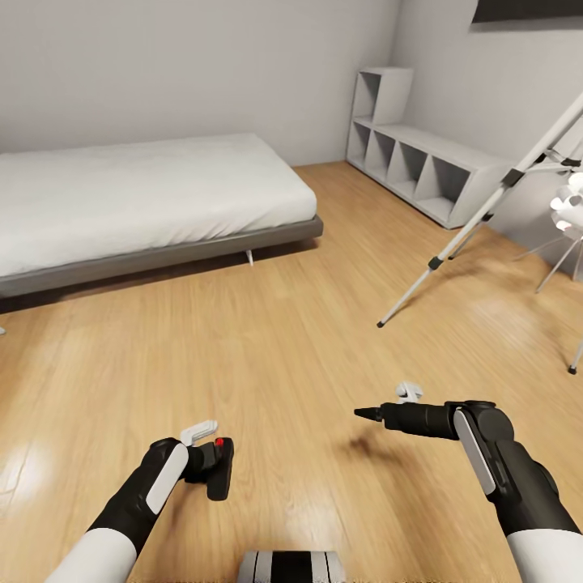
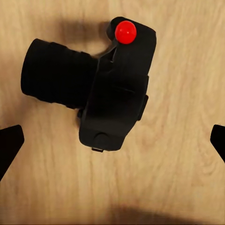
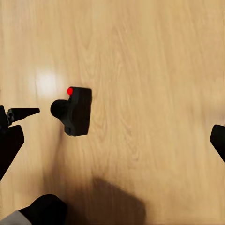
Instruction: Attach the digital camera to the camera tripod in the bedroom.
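Note:
The digital camera (image 1: 219,468) is a small black box with a red dot on top, lying on the light wood floor just in front of me. In the left wrist view the digital camera (image 2: 112,89) sits between my left gripper's fingertips (image 2: 10,140), which stand wide apart and do not touch it. My left gripper (image 1: 209,470) is open, right over it. My right gripper (image 1: 366,413) is open and empty, pointing left above bare floor; its view shows the camera (image 3: 76,111) from farther off. The camera tripod (image 1: 486,212) stands at the right, silver-white legs with black joints, its head out of view.
A low grey platform bed (image 1: 146,194) with a white mattress lies at the back left. A white cubby shelf (image 1: 421,162) lines the right wall behind the tripod. A white thin-legged piece of furniture (image 1: 569,212) stands at the right edge.

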Available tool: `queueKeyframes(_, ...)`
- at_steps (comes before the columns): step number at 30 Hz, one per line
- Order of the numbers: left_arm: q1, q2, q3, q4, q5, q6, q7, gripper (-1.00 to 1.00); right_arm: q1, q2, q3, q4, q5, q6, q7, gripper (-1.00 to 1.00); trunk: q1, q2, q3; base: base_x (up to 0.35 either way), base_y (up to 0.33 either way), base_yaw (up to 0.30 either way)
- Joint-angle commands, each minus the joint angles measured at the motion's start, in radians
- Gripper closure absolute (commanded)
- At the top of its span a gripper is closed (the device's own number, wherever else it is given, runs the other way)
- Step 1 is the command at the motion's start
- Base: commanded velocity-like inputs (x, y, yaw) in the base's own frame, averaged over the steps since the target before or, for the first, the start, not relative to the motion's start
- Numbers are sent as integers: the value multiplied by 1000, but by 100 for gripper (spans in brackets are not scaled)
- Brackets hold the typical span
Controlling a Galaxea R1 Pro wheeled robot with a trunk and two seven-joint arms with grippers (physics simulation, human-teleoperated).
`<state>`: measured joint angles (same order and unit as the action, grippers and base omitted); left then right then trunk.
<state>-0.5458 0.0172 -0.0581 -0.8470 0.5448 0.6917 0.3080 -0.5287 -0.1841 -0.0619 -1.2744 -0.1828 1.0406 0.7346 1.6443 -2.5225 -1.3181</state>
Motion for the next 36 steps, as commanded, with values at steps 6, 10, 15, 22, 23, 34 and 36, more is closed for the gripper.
queueKeyframes(6, 0, 1, -4, -1, 11, 2, 10, -100, -1, 0, -1, 0, -4, 7, 1, -100, 2, -2, -24, 0, 0, 0)
queueKeyframes(10, 0, 0, -7, 1, 10, 2, 10, -100, -1, 0, -1, 0, -5, 7, 1, -100, 4, -3, -40, 0, 0, 0)
queueKeyframes(15, 0, 1, -76, 3, 8, -12, 10, -100, -1, -1, -1, 0, -5, 7, 0, -100, 7, -4, -59, 0, 0, 0)
queueKeyframes(22, 0, 1, -124, 6, 9, -62, 10, -100, -1, -1, -1, 0, -4, 7, 1, -100, 10, -5, -86, 0, 0, 0)
queueKeyframes(23, 0, 1, -126, 6, 9, -64, 10, -100, -1, -1, -1, 0, -4, 7, 1, -100, 10, -6, -90, 0, 0, 0)
queueKeyframes(34, 0, 1, -133, 8, 6, -73, 11, -100, -1, -1, -2, 0, -6, 7, 1, -100, 15, -8, -132, 0, 0, 0)
queueKeyframes(36, 0, 2, -133, 8, 6, -73, 11, -100, -1, -1, -2, 0, -7, 7, 1, -100, 16, -9, -140, 0, 0, 0)
